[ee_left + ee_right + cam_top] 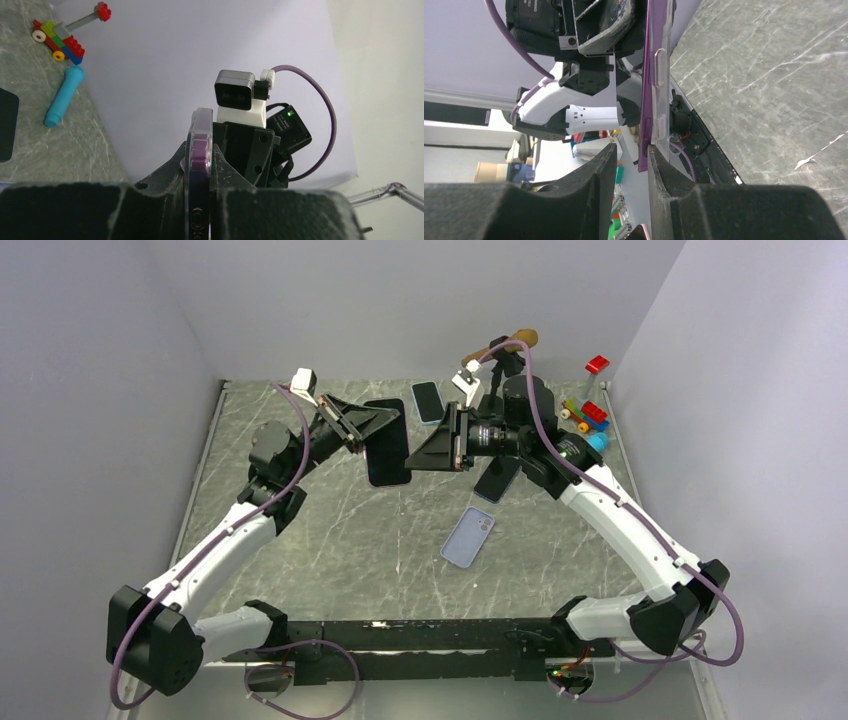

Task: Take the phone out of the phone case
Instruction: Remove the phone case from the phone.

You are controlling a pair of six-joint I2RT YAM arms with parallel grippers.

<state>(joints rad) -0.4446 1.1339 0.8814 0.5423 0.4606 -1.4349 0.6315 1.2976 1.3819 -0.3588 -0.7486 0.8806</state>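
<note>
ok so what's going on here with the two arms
The left arm has a purple phone in its clear case held up above the table. The left hand is clamped on one end of the phone. The right hand is at the opposite end with its jaws slightly apart and one finger against the case. The phone has not come out of the case yet.
</note>
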